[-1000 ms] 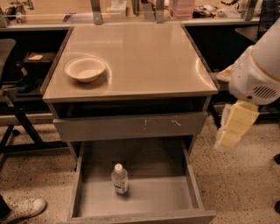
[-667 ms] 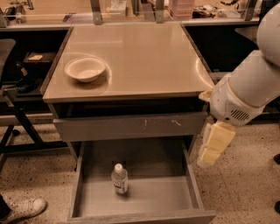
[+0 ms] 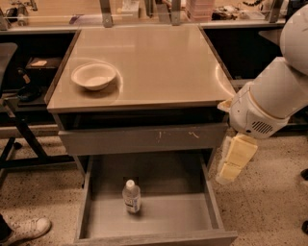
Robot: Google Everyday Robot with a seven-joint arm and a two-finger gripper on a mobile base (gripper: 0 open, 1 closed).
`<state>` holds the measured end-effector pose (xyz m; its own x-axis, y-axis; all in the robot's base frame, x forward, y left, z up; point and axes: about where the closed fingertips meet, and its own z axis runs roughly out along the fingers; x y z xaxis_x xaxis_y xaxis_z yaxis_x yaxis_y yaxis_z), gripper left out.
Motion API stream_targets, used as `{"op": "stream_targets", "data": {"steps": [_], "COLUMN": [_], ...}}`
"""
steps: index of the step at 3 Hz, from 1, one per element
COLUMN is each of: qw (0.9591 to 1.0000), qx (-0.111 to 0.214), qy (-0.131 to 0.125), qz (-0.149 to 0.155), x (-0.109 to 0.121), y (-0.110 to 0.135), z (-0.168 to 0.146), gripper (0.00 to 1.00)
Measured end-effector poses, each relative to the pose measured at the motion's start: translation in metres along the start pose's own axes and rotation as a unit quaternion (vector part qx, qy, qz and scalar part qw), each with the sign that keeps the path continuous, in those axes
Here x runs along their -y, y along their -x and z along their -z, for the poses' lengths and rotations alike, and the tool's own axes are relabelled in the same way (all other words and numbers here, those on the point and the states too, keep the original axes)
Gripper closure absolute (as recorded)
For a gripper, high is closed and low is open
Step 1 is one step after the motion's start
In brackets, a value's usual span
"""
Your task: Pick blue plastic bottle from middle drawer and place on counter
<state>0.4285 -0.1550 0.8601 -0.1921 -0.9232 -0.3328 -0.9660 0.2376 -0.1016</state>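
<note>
The blue plastic bottle [image 3: 131, 196], clear with a white cap and white label, stands upright on the floor of the open middle drawer [image 3: 168, 214], left of its centre. The tan counter [image 3: 154, 62] tops the grey cabinet above it. My gripper [image 3: 230, 168], pale yellow, hangs down from the white arm [image 3: 269, 101] just outside the drawer's right wall. It is above the drawer's level, well to the right of the bottle and apart from it. It holds nothing that I can see.
A white bowl [image 3: 94, 75] sits on the counter's left side. A grey drawer front with pale scratch marks [image 3: 144, 138] is nearly closed above the open drawer. A cluttered bench [image 3: 144, 12] runs behind. A black stand [image 3: 14, 115] and a white shoe [image 3: 26, 228] are at left.
The arm has swung left and down, bringing the gripper from right of the cabinet to beside the open drawer's right wall. The bottle and bowl have not moved.
</note>
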Motion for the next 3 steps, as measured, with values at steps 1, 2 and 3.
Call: {"op": "stream_targets", "data": {"steps": [1, 2, 3], "qw": [0.9994, 0.9958, 0.9959], "qx": [0.027, 0.072, 0.081], "qy": [0.02, 0.052, 0.029], "qz": [-0.005, -0.024, -0.027], "x": [-0.018, -0.049, -0.042], "y": [0.008, 0.022, 0.027], "z": [-0.037, -0.109, -0.118], "gripper": [0.0, 0.0, 0.0]}}
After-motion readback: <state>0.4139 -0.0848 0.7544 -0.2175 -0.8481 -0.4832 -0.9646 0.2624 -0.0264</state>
